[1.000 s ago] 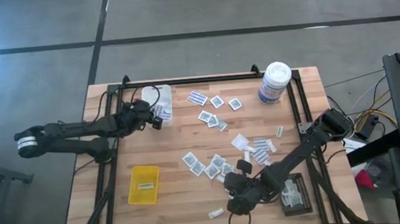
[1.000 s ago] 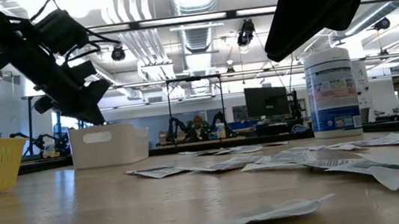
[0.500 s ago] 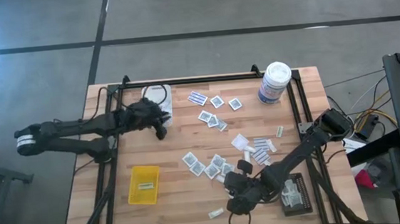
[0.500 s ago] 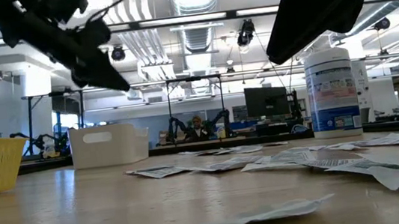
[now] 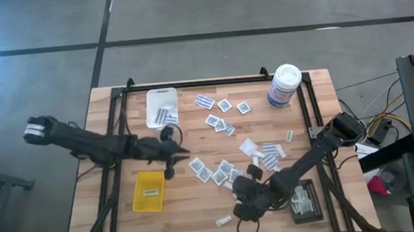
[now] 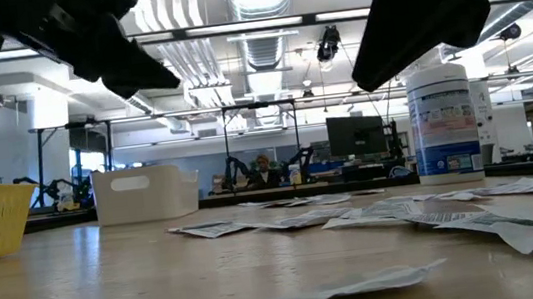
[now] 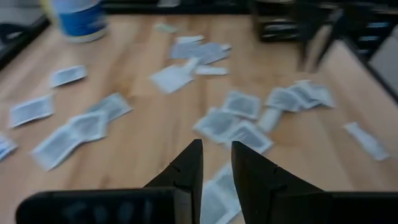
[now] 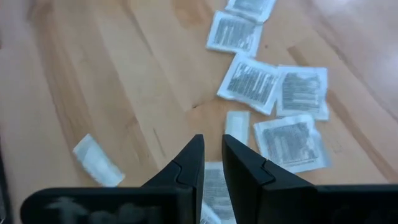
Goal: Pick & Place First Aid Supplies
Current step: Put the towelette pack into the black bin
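The first aid supplies lie loose on the wooden table: grey-centred square packets [image 5: 215,171], a far group [image 5: 222,115], strips [image 5: 270,152] and one pale strip [image 5: 223,221]. My left gripper [image 5: 180,154] hangs above the table just left of the near packets [image 7: 233,127], its fingers a narrow gap apart with nothing between them. My right gripper [image 5: 242,208] hovers over the near packets [image 8: 252,81]. It is also narrowly open and empty, and a packet on the table shows through its gap.
A white tray [image 5: 152,98] at the far left holds striped strips [image 5: 167,117]. A yellow tray [image 5: 140,203] at the near left holds one strip [image 5: 151,192]. A black tray [image 5: 306,201] sits near right, and a tall white canister [image 5: 284,85] stands at the far right.
My left gripper has swung away from the white tray toward the table's near edge and middle, rising a little and rolling as it went. It now hangs beside the near packets, and its finger gap looks unchanged. The right arm has kept still.
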Tool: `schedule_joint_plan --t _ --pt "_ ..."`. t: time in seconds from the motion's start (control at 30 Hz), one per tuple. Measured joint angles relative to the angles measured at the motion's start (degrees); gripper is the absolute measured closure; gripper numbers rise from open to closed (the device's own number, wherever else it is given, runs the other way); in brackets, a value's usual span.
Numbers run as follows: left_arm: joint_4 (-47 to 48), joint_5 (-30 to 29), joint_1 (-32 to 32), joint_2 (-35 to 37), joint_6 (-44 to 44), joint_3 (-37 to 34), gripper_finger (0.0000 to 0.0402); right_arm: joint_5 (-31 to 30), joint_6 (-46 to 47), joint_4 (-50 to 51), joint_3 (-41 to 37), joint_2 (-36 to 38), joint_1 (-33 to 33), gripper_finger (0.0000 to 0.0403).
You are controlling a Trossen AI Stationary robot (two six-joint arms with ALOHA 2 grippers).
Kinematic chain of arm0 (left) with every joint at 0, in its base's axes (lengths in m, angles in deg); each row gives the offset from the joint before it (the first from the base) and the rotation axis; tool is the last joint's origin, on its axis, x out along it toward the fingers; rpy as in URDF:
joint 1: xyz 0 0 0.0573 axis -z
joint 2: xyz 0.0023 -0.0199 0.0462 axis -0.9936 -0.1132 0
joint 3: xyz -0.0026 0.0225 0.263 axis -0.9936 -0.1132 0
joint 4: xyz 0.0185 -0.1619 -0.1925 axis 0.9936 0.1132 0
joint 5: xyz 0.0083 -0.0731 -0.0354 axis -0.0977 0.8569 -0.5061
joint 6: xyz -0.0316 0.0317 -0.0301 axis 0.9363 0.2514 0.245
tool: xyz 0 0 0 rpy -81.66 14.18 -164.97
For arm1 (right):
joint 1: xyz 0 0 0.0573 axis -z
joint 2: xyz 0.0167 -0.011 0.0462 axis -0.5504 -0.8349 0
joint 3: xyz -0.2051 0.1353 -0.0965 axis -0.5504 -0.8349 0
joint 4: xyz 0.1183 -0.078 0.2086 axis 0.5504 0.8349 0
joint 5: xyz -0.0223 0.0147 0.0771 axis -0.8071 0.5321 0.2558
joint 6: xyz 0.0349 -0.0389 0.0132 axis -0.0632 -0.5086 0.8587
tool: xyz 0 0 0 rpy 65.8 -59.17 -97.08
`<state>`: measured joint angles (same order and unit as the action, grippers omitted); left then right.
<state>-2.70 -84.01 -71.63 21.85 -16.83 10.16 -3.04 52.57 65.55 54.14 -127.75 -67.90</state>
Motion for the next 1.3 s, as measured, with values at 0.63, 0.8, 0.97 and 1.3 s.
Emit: schedule_joint_plan --t 0.63,0.8,0.97,1.3 --pt "-15.9 -3.2 8.1 -23.3 1.1 3.6 0.0323 -2.4 1.7 -0.1 -0.1 -0.1 0.3 0.0351" --pt "-15.9 -3.1 8.9 -26.5 2.9 4.1 0.0323 -2.6 1.3 -2.8 -0.1 -0.9 1.5 0.0351" --pt "-15.1 -4.0 9.0 -28.0 5.8 3.9 0.0323 -2.4 1.3 -3.4 -0.1 -2.6 3.0 0.0351" --pt "-2.6 -19.0 8.9 -26.9 14.3 3.7 0.0323 -2.3 1.0 -5.0 -0.1 -6.2 7.4 0.0351"
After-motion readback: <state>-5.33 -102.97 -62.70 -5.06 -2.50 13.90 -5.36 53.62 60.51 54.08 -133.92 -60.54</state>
